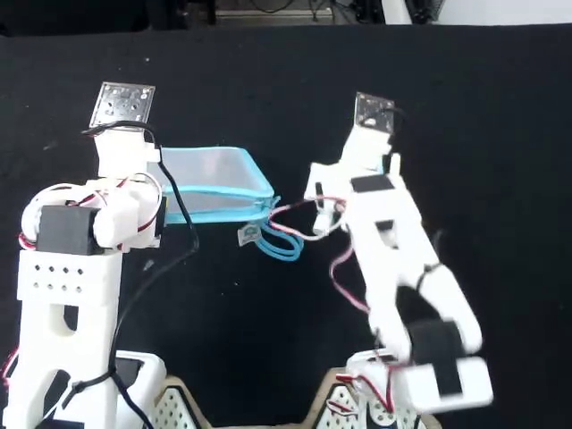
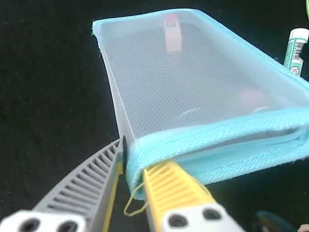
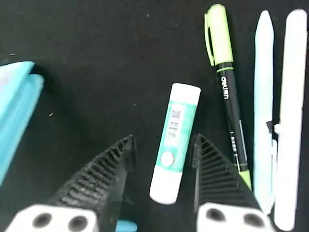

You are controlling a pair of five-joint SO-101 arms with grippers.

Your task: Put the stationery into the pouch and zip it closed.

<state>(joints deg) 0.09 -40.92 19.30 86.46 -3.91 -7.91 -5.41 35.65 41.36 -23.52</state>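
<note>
item 1, left gripper [image 2: 135,159]: i see it clenched on the pouch [image 2: 193,87], pinching the corner of the light-blue zip band between a grey finger [image 2: 91,179] and a yellow finger [image 2: 169,188]. the translucent mesh body of the pouch stretches away from the fingertips and is held up over the black table [image 1: 268,71].

item 2, pouch contents: a small pink block [image 2: 172,34] shows through the mesh at the end far from the fingers. a fainter pink shape [image 2: 251,96] sits nearer the zip band. i cannot tell whether the zip is open or shut.

item 3, zip pull cord [image 1: 279,243]: a light-blue loop, trailing on the table off the pouch corner that lies between the two arms.

item 4, right gripper [image 3: 164,140]: its black fingers [image 3: 96,179] are released and spread apart, holding nothing.

item 5, glue stick [image 3: 175,142]: white with a green label, lying on the table in the gap between the black fingers, lengthwise along them. i cannot tell whether either finger touches it.

item 6, green-capped pen [image 3: 227,92]: black barrel, lying just outside one black finger, roughly parallel to the glue stick.

item 7, two pale pens [image 3: 263,111]: side by side just beyond the green-capped pen, farther from the fingers.

item 8, pouch edge, as the right wrist view shows it: outside the opposite black finger, well apart from the glue stick.
</note>
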